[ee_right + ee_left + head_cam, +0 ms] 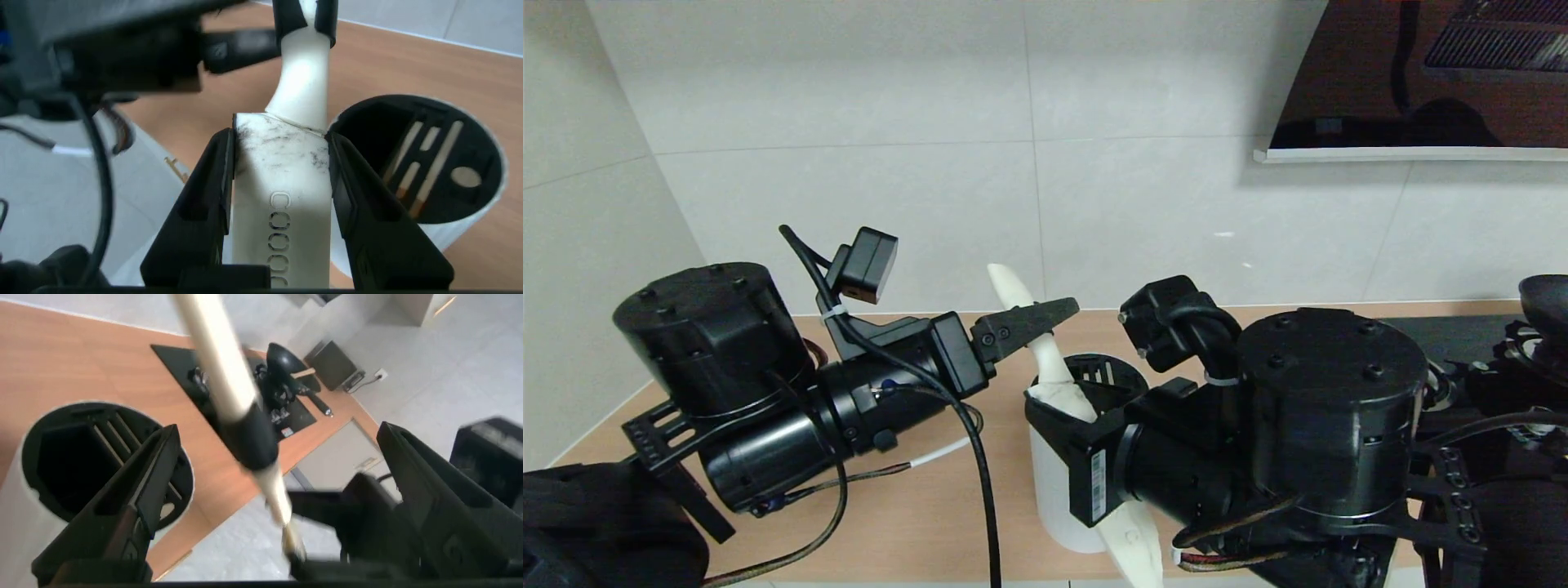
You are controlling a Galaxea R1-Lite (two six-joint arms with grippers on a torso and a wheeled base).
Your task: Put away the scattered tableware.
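Note:
A white knife stands tilted above the counter, with my right gripper (282, 204) shut on its wide dimpled blade (282, 163). Its narrow handle (214, 351) rises past a dark band and runs between the fingers of my left gripper (278, 437), which stand wide apart and open on either side. In the head view one left finger (1029, 317) crosses in front of the handle. Right behind and below the knife is a white cylindrical utensil holder (1052, 490) with a black slotted insert (425, 163); its rim (185, 480) lies beside the left finger.
The holder stands on a wooden countertop (915, 506) against a tiled wall. A black stove with a dark pot (1543, 327) occupies the right end, under a range hood (1421, 73). The same stove (282, 388) lies beyond the handle.

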